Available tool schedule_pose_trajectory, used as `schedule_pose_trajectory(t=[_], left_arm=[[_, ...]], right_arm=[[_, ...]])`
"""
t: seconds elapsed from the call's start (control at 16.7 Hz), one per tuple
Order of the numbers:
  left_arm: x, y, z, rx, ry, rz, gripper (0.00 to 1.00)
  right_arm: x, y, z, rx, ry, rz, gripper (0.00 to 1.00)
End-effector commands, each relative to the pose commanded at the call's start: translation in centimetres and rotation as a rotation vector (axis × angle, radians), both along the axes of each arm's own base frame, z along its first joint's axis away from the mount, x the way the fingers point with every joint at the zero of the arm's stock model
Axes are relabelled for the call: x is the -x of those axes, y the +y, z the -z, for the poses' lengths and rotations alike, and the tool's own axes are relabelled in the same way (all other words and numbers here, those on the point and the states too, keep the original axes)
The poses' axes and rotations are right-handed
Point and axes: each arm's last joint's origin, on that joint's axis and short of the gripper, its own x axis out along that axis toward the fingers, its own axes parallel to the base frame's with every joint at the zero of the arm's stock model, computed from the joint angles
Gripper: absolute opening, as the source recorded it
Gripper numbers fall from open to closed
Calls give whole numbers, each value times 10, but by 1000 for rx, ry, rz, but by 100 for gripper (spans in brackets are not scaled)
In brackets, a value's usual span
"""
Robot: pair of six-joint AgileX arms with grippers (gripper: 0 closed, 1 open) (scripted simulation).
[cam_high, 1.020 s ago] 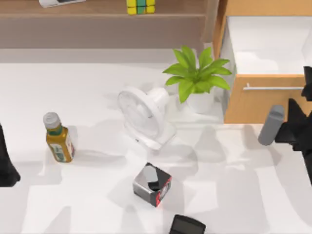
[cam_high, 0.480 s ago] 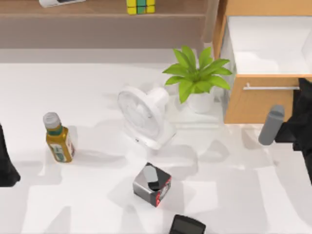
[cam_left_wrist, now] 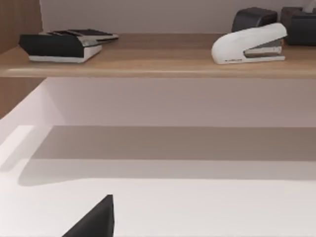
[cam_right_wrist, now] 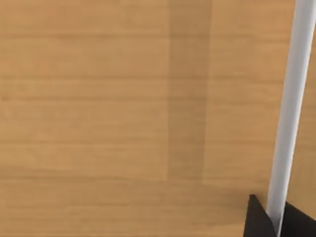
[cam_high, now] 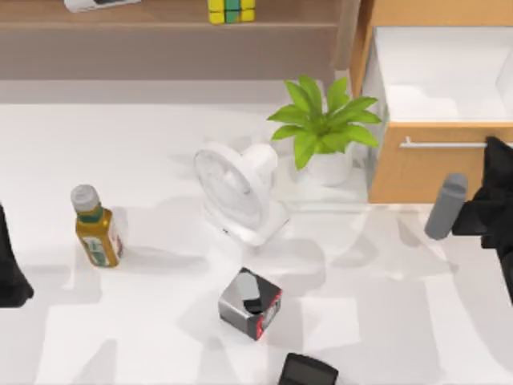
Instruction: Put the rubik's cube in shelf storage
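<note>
- The right gripper's [cam_high: 490, 156] fingers [cam_right_wrist: 256, 219] are sitting either side of the drawer's silver bar handle [cam_right_wrist: 289, 108]; grip unclear.
- The long wooden shelf storage [cam_high: 160, 24] is spanning the worktop's back edge.
- The rubik's cube [cam_high: 232, 10], gridded yellow-green, is resting on its ledge.

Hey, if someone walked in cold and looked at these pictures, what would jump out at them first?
Probably the green potted plant and the white fan beside it, mid-table in the top view. Next, the rubik's cube sitting on the shelf storage along the far edge. At the right stands the orange-wood drawer, open, with the right tool right against its silver handle.
</note>
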Motion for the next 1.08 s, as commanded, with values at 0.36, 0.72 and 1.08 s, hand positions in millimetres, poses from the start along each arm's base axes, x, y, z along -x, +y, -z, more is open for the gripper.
schedule_pose_trajectory(t=[0.36,0.72,1.08], left_arm=[[0,0,0,0,0,0,100],[0,0,0,0,0,0,100],[0,0,0,0,0,0,100]], right_arm=[[-8,0,0,-4,-4,4,0],[-49,0,2,0,6,2,0],[-63,0,1,-1,6,-1,0]])
